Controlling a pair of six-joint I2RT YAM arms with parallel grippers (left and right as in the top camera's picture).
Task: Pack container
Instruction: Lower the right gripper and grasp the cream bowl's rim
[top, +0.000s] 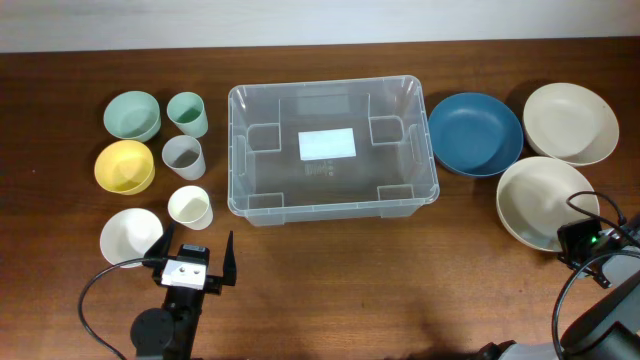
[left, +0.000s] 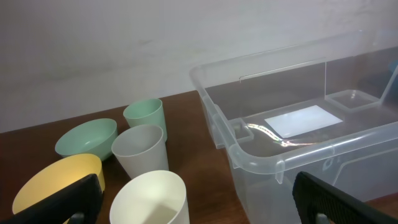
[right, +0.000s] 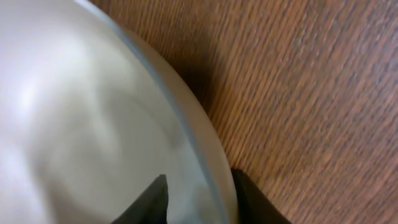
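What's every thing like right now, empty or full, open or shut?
container: upright, lidless, empty
cups: upright, empty
small bowls: upright, empty
blue bowl: upright, empty
far cream bowl: upright, empty
near cream bowl: empty, rim between right jaws
left gripper: jaws open, holding nothing
right gripper: jaws astride that rim, grip unclear

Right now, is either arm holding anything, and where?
Left fingers open, empty. Right fingers straddle rim of the large cream round bowl; firm grip cannot be told.
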